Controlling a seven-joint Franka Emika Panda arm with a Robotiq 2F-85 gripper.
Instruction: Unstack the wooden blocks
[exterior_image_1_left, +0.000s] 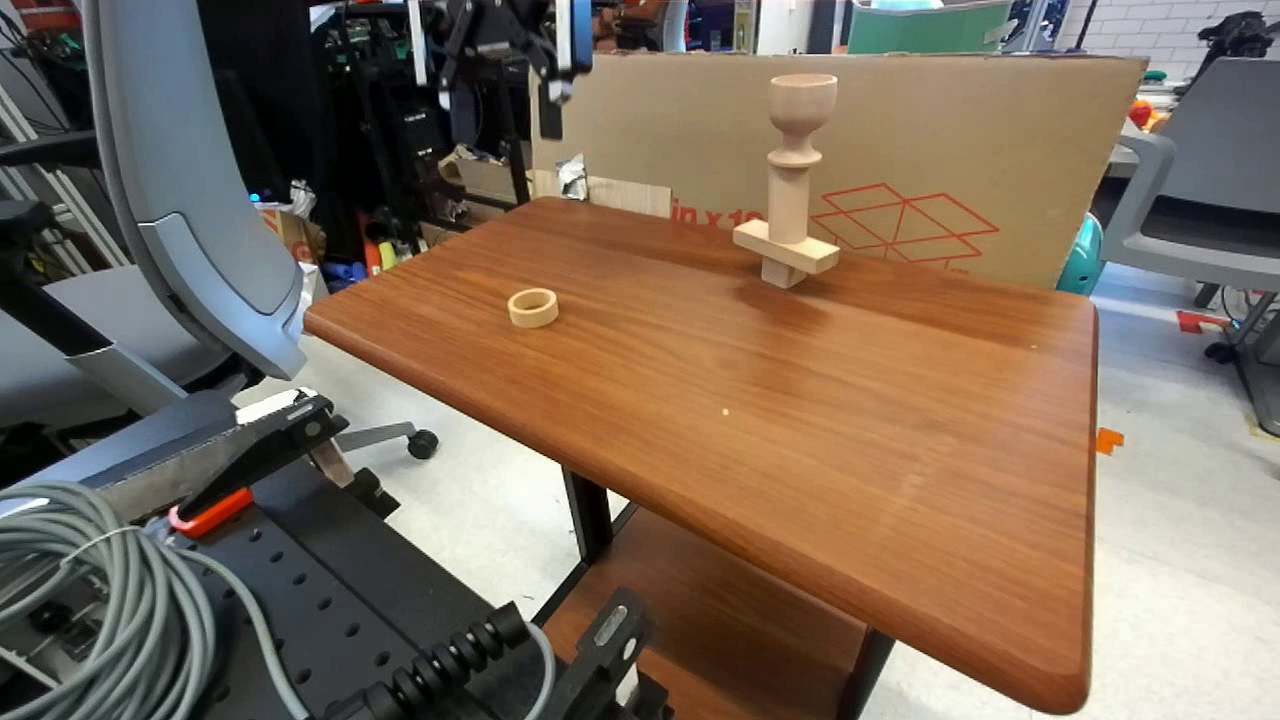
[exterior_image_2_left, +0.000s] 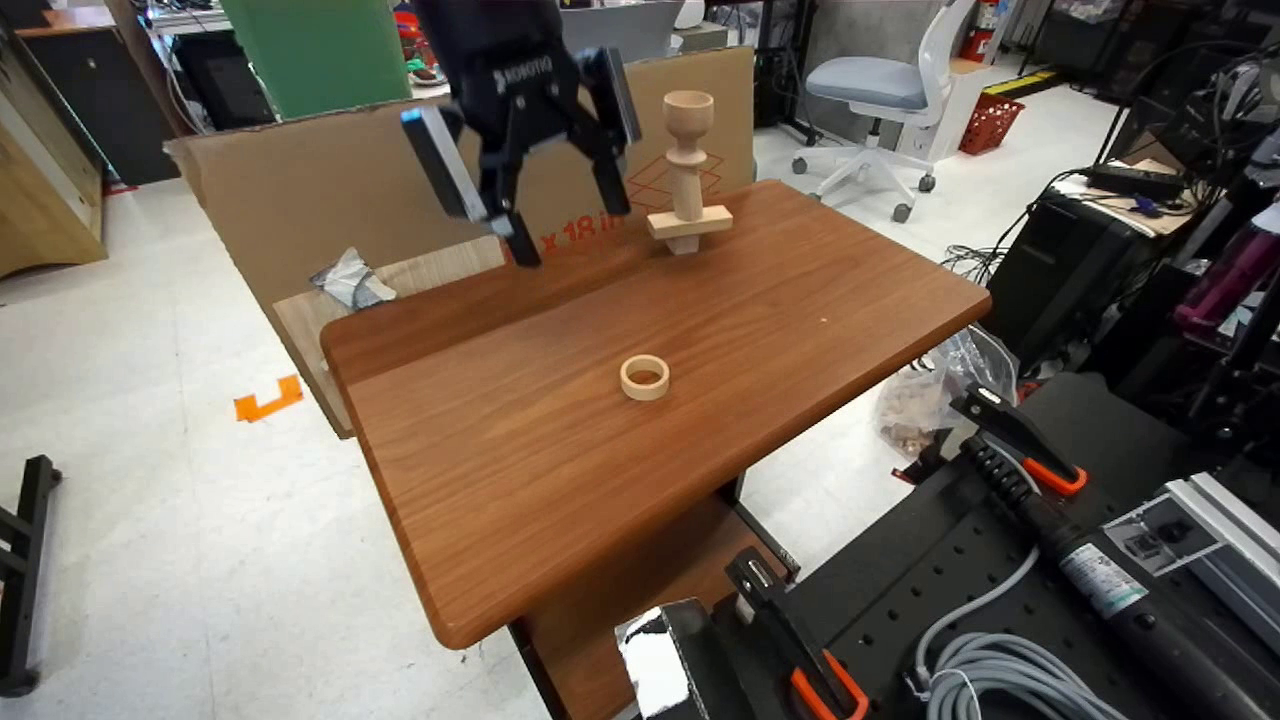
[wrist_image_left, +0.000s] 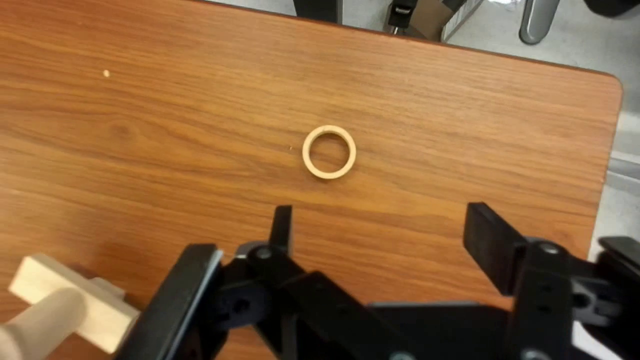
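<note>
The wooden blocks are pale and unpainted. A ring (wrist_image_left: 306, 155) lies flat on the table, apart from the others; both exterior views show it too. Toward the cardboard, several pieces stand in an upright stack: a small block (exterior_image_2_left: 683, 244) at the bottom, a flat plank (exterior_image_1_left: 760, 240) across it, an upright cylinder (exterior_image_1_left: 788, 205) on the plank, and a cup-shaped round piece (exterior_image_2_left: 688, 112) on top. My gripper (wrist_image_left: 380, 215) hangs above the table beside the stack, its jaws wide apart with only tabletop seen between them. In the wrist view the stack's top is cut off at the lower left.
A large cardboard sheet or box (exterior_image_1_left: 660, 120) stands upright along the table's far edge, close behind the stack. The brown table (exterior_image_2_left: 540, 420) has rounded corners. A grey chair (exterior_image_1_left: 215, 170) is near one end, and a black cart (exterior_image_1_left: 330, 560) with coiled cable stands in front.
</note>
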